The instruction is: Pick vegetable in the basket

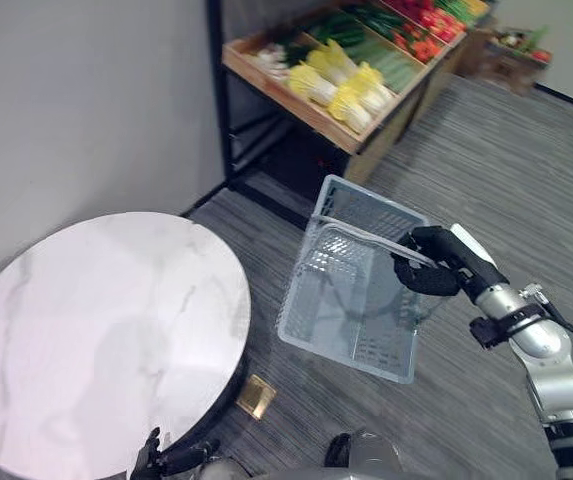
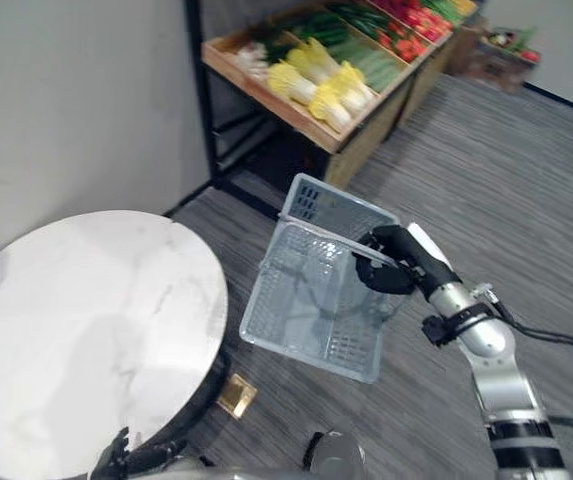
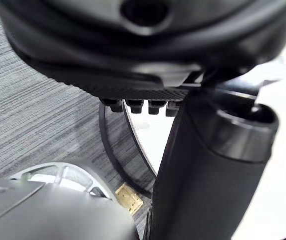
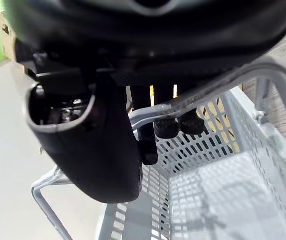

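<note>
Near edge: left hand (image 1: 152,456) low beside the round white marble surface (image 1: 96,330), fingers loosely straight, holding nothing

Mid-scene, right of the surface: right hand (image 1: 428,265) has its fingers curled round the thin grey wire handle (image 4: 152,112) of the translucent grey plastic mesh basket (image 1: 306,290), which hangs tilted above the grey striped carpet floor (image 1: 486,150)

Step in hand, as judged: bring the basket to the produce. To do it well, hold the handle grip firm, let the tilt settle level, carry the basket clear of the surface's rim, and stop with its open top just beside the shelf's front edge

Basket contents: nothing visible inside, bare mesh floor

Far, centre to right of centre: long wooden display shelf (image 1: 286,103) split into compartments. The task's vegetables lie here, well apart from the basket: pale yellow leafy cabbages (image 1: 351,95) nearest, long green vegetables (image 1: 381,55) behind, red ones (image 1: 421,40) farther
</note>
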Available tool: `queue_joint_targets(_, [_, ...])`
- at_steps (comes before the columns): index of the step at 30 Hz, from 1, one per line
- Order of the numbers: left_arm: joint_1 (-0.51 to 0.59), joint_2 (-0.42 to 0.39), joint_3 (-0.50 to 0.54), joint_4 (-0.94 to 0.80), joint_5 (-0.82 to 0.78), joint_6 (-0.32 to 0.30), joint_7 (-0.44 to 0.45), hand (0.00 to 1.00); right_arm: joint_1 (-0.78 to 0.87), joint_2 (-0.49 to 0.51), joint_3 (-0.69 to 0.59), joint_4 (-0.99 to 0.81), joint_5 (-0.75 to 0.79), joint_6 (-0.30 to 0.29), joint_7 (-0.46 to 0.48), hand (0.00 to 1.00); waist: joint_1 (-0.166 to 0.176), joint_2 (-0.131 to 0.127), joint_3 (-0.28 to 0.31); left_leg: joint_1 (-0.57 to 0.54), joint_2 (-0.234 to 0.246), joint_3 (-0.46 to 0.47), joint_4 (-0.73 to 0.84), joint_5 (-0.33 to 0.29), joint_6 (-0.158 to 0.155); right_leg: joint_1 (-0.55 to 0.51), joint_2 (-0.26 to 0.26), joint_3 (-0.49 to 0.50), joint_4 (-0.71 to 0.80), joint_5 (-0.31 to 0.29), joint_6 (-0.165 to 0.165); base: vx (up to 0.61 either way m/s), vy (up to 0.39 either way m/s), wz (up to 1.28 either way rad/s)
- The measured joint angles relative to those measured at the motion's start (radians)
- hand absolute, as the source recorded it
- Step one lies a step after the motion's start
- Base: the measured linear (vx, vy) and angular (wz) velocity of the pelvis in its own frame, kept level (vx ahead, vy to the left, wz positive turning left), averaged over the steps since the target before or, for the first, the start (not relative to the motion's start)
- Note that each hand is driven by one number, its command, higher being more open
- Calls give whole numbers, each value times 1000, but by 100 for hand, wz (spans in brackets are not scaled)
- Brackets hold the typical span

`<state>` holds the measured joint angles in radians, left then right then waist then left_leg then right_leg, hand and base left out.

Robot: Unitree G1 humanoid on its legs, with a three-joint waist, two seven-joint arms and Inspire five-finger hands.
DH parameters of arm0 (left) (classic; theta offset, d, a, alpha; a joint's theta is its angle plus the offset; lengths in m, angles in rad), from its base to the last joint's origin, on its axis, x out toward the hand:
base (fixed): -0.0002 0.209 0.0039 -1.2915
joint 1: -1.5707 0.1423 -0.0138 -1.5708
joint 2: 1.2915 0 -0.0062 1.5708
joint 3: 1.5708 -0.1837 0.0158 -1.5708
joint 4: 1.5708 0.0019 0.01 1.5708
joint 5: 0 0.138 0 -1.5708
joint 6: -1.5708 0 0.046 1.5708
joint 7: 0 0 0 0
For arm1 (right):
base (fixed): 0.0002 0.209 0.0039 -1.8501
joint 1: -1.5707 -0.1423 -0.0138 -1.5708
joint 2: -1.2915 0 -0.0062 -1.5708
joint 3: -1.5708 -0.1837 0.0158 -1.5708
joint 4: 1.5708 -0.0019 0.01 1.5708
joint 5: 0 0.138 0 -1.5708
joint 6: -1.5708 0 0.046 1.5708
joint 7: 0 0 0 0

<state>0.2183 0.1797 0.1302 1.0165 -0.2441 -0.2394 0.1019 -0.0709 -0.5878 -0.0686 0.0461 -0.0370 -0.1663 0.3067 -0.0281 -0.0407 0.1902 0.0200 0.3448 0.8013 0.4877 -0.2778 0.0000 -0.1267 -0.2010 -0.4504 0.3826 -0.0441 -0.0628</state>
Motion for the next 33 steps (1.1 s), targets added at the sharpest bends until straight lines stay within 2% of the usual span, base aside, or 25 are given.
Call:
queue_joint_targets(1, [0, -10, 1, 2, 1, -7, 0, 100, -9, 0, 22, 7, 1, 0, -2, 0, 3, 3, -3, 6, 3, 12, -21, 16, -17, 27, 20, 0, -64, -18, 31, -4, -182, -66])
queue_joint_targets(2, [0, -12, 1, 1, 1, -15, -1, 100, -11, 0, 30, 7, 1, 0, -2, 0, 3, 0, -5, 9, 2, 15, -22, 16, -19, 26, 13, 0, -59, -41, 57, 4, -160, -28])
queue_joint_targets(3, [-1, -15, 1, -3, 2, -21, -1, 100, -13, 2, 52, 11, 2, 0, -3, 0, 4, -8, -6, 6, 1, 16, -12, 20, -25, 25, 4, -2, -60, -70, 112, 5, -167, -13])
queue_joint_targets(4, [-3, -31, 4, 4, 4, -19, 1, 100, -16, 1, 80, 23, 1, 3, -3, 0, 6, 8, -10, 6, 19, 15, -9, 35, -45, 28, 32, 0, -80, -58, 104, 6, -180, -15])
queue_joint_targets(6, [6, -54, 5, 18, 19, -18, 2, 100, -15, 0, 114, 32, 1, 11, -3, 0, 19, 32, -18, 5, 36, 15, -28, 61, -51, 44, 79, 2, -138, -33, 85, 13, -219, -22])
queue_joint_targets(10, [11, -65, 8, 28, 19, -18, 3, 100, -16, 1, 125, 32, 2, 25, -6, 0, 18, 31, -17, 12, 25, 12, -86, 140, -43, 44, 99, 11, -158, -25, 72, -5, -194, -8])
queue_joint_targets(12, [12, -65, 8, 28, 20, -18, 3, 100, -15, 1, 118, 32, 2, 30, -7, 0, 16, 30, -16, 15, 12, 9, -109, 156, -39, 43, 97, 15, -158, -25, 69, -45, -102, -4])
queue_joint_targets(13, [12, -64, 7, 28, 23, -19, 3, 100, -15, 5, 106, 32, 1, 33, -8, 0, 11, 30, -16, 20, 1, 5, -134, 164, -46, 40, 97, 16, -158, -26, 67, -65, -40, -2])
queue_joint_targets(16, [11, -59, 6, 28, 46, -21, 7, 100, -13, 14, 84, 32, 1, 34, -14, 0, 5, 24, -13, 29, -12, -7, -159, 166, -49, 29, 95, 18, -142, -28, 65, -65, -15, 0])
queue_joint_targets(21, [-11, -37, -2, 28, 60, -19, 21, 100, -12, 40, 45, 30, 2, 34, -39, 0, -3, 2, 3, 5, -37, -19, -158, 163, -52, -36, 53, 25, -50, -50, 61, -81, -2, 2])
queue_joint_targets(25, [-43, -21, -6, 27, 98, -11, 22, 100, 5, 42, 15, 16, 2, 39, -50, 0, -20, -5, 27, -2, -27, -41, -120, 131, -73, -70, 34, 34, 33, -83, 49, -114, -52, -1])
queue_joint_targets(27, [-48, -19, -7, 28, 101, -11, 23, 100, 29, 41, -6, -18, 2, 50, -52, 0, -42, 0, 42, -3, -7, -48, -78, 116, -78, -76, 30, 37, 70, -106, 47, -102, -84, -9])
queue_joint_targets(29, [-46, -19, -4, 31, 100, -10, 21, 100, 46, 34, -23, -41, 3, 60, -52, 0, -47, 3, 55, -10, 1, -137, -12, 119, -62, -78, 36, 73, 91, -119, 34, -102, -128, -46])
queue_joint_targets(30, [-39, -23, -1, 38, 99, -9, 20, 100, 47, 31, -23, -45, 3, 68, -52, 0, -46, 6, 56, -29, -1, -241, 35, 125, -29, -78, 51, 104, 92, -120, 30, -123, -168, -113])
queue_joint_targets(31, [-28, -34, 8, 36, 89, -14, 19, 100, 50, 31, -27, -57, 3, 70, -54, 0, -42, -2, 60, -73, -54, -428, 73, 84, 3, -93, 75, 191, 92, -115, 13, -126, -130, -149])
queue_joint_targets(32, [-28, -39, 7, 31, 79, -15, 19, 100, 41, 30, -27, -58, 5, 70, -54, 0, -36, 4, 58, -75, -124, -543, 31, 32, -39, -117, 94, 256, 90, -104, 10, -91, -22, -154])
queue_joint_targets(33, [-27, -44, 7, 29, 76, -15, 19, 100, 37, 29, -27, -58, 7, 70, -54, 0, -33, 9, 57, -76, -164, -606, 1, 8, -53, -131, 111, 296, 84, -99, 7, -33, 66, -185])
